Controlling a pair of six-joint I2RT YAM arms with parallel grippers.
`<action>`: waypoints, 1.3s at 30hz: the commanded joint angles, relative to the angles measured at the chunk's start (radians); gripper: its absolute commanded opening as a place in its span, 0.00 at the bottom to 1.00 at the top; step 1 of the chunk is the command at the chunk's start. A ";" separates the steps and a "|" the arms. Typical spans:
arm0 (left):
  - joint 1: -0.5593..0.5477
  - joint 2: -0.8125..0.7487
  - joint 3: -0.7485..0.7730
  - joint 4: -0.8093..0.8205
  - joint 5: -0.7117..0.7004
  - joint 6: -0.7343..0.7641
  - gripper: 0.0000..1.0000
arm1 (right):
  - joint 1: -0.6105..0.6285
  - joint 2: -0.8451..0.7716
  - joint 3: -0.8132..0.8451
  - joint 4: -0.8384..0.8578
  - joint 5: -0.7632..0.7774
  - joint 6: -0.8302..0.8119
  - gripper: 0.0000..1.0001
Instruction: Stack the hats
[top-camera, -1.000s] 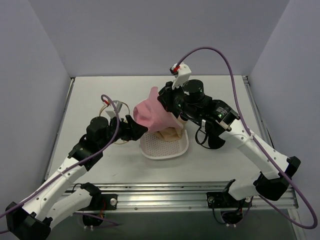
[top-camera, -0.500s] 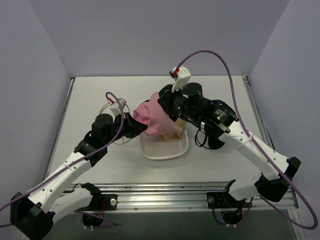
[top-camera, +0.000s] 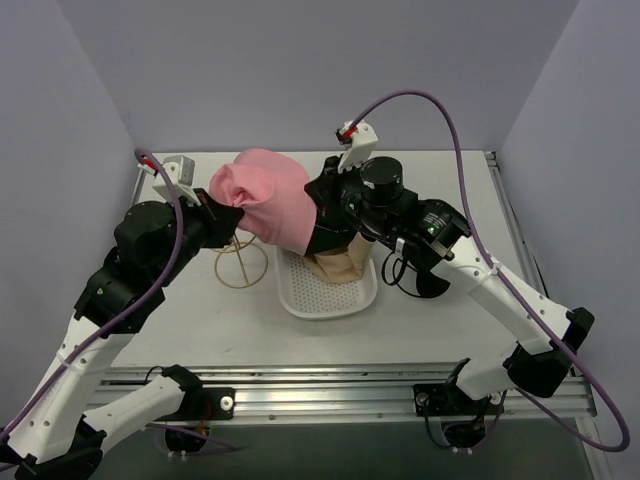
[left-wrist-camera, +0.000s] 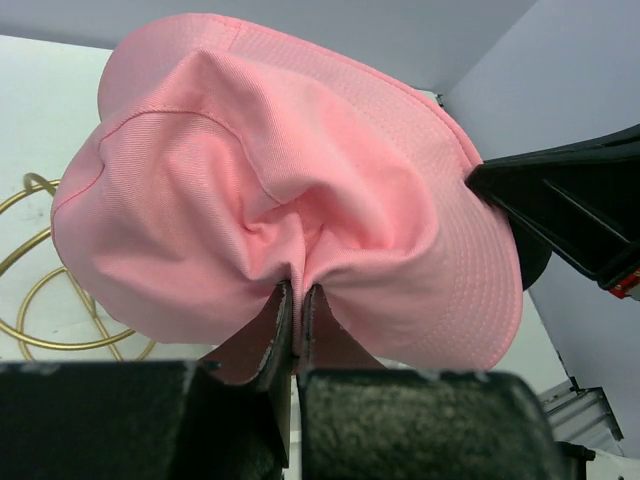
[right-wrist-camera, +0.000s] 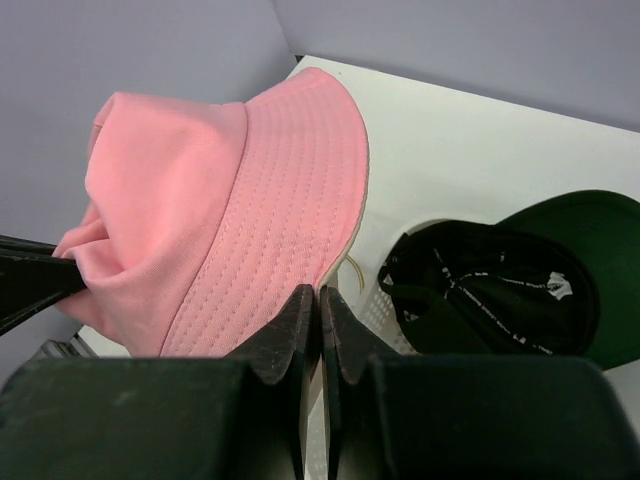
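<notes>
The left arm (top-camera: 100, 300) rises from its base at the near left, elbow bent, forearm reaching up and to the right. Its end effector (top-camera: 224, 212) is held high, jaws pressed nearly together on a fold of the pink hat (top-camera: 265, 195). The left wrist view shows its fingers (left-wrist-camera: 283, 320) pinching the cloth with only a sliver between them. The right arm (top-camera: 500, 300) arches from the near right toward the centre, wrist turned left. Its end effector (top-camera: 320, 212) clamps the hat's brim, fingers (right-wrist-camera: 300, 310) almost touching.
</notes>
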 joint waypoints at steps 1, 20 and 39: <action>0.003 0.011 0.083 -0.131 -0.080 0.054 0.02 | 0.005 0.029 0.038 0.072 -0.025 0.010 0.00; 0.003 0.011 0.342 -0.352 -0.341 0.172 0.02 | 0.010 0.125 0.087 0.265 -0.206 0.022 0.00; 0.003 0.014 0.359 -0.413 -0.676 0.267 0.02 | 0.012 0.296 0.064 0.469 -0.289 0.019 0.00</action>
